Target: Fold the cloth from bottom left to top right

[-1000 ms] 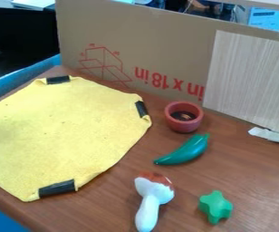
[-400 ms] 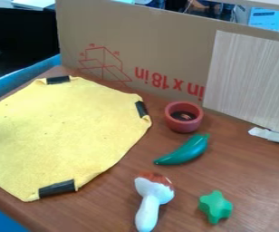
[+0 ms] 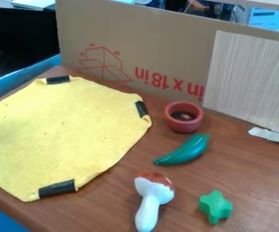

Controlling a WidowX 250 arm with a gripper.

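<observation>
light: diffuse, fairly bright | shadows: soft | glare: small highlights on green pepper (image 3: pixel 188 150)

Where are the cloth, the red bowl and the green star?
Cloth (image 3: pixel 60 131): camera view, on the middle of its yellow upper face.
Red bowl (image 3: pixel 183 127): camera view, on its outer front wall.
Green star (image 3: pixel 215 207): camera view, on the middle of its top.

Brown table (image 3: pixel 117 199) under cloth (image 3: pixel 63 131), 4 objects (image 3: pixel 189 152)
</observation>
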